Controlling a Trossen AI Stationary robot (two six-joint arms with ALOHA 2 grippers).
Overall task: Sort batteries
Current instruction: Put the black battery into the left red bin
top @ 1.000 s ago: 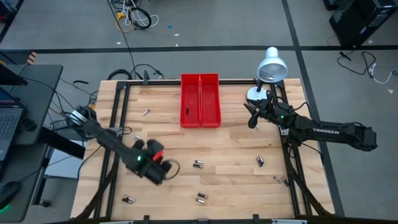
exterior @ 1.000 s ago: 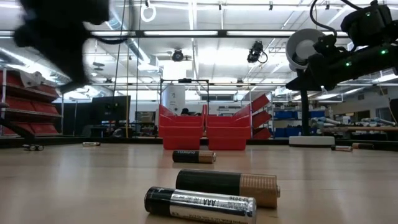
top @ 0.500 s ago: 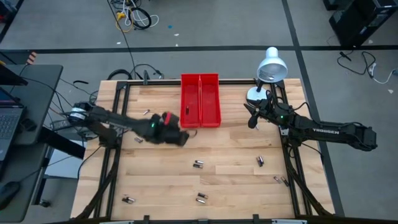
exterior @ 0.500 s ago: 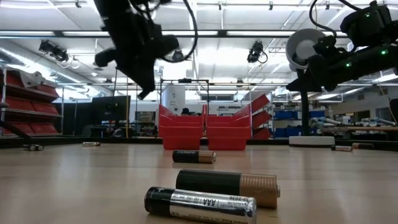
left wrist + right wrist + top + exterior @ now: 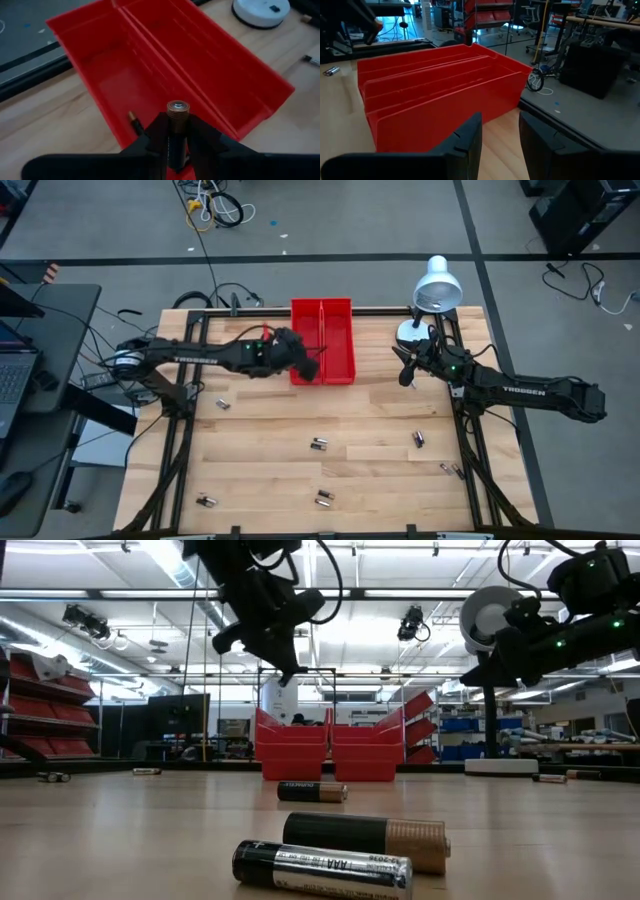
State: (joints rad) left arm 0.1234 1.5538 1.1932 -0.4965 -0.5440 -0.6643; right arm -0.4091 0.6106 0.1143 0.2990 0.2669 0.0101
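Left gripper clamps a copper-topped battery upright over the red bin at table 12 o'clock, likely for dropping in; right gripper, fingers apart and empty, waits at 2 o'clock.

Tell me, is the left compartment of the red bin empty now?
No, one battery already lies inside the red bin, in its left compartment, as the left wrist view shows.

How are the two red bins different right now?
The left red bin has one battery lying inside; the right red bin looks empty. The left gripper, shut on a battery, is above the left bin; nothing hangs above the right one. Both are red, long, and touching side by side.
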